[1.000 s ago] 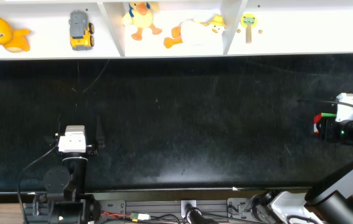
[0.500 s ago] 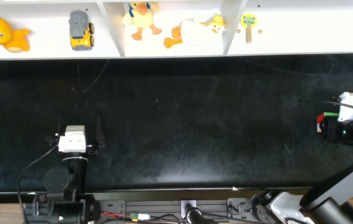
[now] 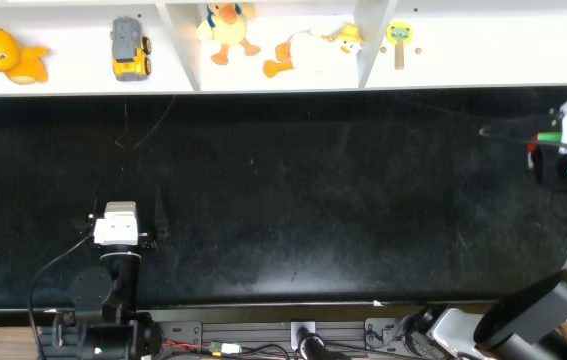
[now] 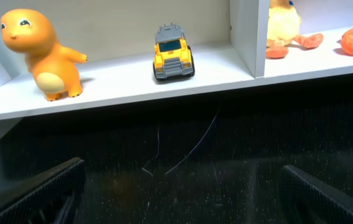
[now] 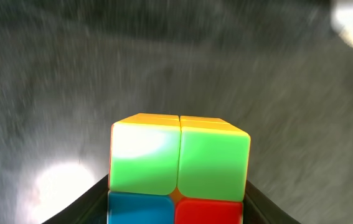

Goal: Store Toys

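Clamped in the right jaws is a puzzle cube (image 5: 179, 165). They are closed on its lower row from both sides, so the green and orange upper half stands clear of them. That low grip probably lets the cube be slid onto a ledge without the fingers fouling it. It is carried above the black table (image 3: 293, 200), close to the right edge and toward the far right corner, and it touches nothing else.

The left jaws are spread wide and hold nothing. The left arm (image 3: 115, 225) is held well above the table on the left side, likely parked to keep the way open.

Along the far edge runs a white shelf (image 3: 483, 75) split into bays, with the toys lined up inside. An orange figure (image 4: 42, 53) and a yellow truck (image 4: 173, 53) share the left bay, and plush ducks (image 3: 293, 45) lie in the middle one. A small green toy (image 3: 399, 38) sits in the right bay, which has bare room beside it. That bay is nearest the cube, so it is the likely place for it.
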